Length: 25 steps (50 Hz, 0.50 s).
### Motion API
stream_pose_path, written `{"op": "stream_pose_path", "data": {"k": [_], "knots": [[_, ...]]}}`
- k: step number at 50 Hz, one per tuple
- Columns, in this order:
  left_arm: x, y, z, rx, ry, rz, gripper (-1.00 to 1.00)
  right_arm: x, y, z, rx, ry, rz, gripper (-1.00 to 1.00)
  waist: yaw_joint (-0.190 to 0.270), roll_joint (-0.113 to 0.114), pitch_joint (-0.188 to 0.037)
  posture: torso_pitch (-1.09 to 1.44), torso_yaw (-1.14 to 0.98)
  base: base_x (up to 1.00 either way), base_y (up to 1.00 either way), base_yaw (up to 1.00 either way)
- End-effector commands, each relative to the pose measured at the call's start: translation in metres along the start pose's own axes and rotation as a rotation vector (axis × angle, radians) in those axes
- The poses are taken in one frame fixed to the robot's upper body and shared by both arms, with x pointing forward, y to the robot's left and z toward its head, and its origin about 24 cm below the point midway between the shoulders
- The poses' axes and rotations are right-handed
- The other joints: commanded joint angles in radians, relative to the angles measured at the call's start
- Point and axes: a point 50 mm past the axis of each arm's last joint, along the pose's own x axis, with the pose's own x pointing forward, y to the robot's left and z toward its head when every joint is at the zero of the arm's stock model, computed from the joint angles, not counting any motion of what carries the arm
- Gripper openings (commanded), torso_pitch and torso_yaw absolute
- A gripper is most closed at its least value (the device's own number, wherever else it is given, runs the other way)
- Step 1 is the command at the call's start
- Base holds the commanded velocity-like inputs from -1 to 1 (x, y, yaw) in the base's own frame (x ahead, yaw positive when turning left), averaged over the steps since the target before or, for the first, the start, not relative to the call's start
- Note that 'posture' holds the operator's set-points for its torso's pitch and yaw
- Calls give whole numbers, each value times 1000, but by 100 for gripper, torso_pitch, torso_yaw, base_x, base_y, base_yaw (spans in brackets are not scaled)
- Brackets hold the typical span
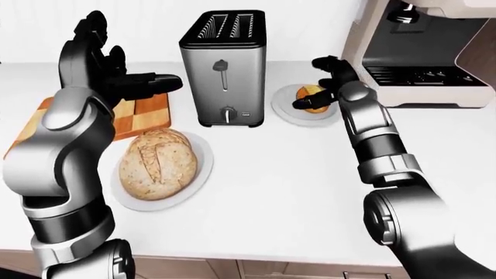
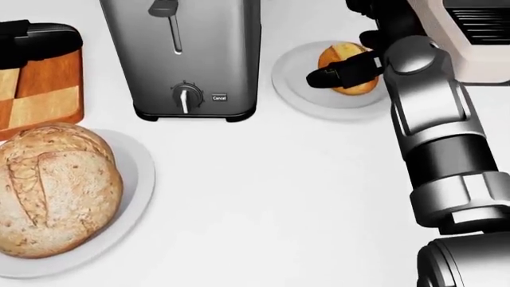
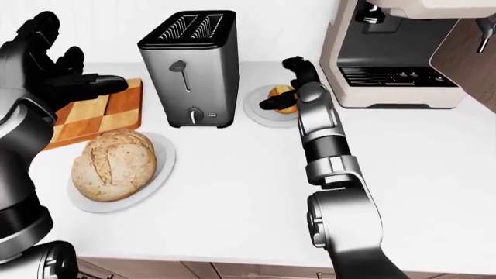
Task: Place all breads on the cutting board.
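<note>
**A:** Breads first: where are they sitting?

**B:** Neither is lying on the cutting board (image 1: 143, 116) yet. The small roll (image 2: 348, 69) is resting on its small plate (image 2: 303, 89), at about three o'clock from the toaster (image 1: 225, 75) in the head view. The round loaf (image 1: 159, 164) is lying on the large plate (image 1: 197, 174), at roughly seven o'clock from the toaster and just beside the board's lower edge.

**A:** So how far along?

**B:** I'd judge both placements are remaining; only the first pickup is starting.

**A:** Which way is the roll pointing?

**B:** Its long axis is running roughly twelve to six in the head view, though part of it is hidden.

**A:** And the hands?

**B:** The right hand (image 2: 351, 60) is wrapping the roll, one of its fingers (image 2: 339, 73) crossing the crust, but I cannot tell whether the hold is firm. The left hand (image 1: 116, 78) is hovering over the board with fingers spread wide, holding nothing.

**A:** Anything else on the bench (image 1: 279, 174)?

**B:** A coffee machine (image 3: 395, 52), at three o'clock from the roll.
</note>
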Motion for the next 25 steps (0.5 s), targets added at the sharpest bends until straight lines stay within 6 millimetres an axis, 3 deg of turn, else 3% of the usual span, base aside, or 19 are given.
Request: {"op": "stream_pose_path", "data": {"k": [1,25], "knots": [[-2,1,18,-4,-91,3,100,-4,-13,28,1,-108,-48,53,0,1,-31,0,0,0,0,0],[-2,0,19,-7,-91,3,100,0,-9,23,-84,-108,-79,43,-1,2,-32,0,0,0,0,0]]}}
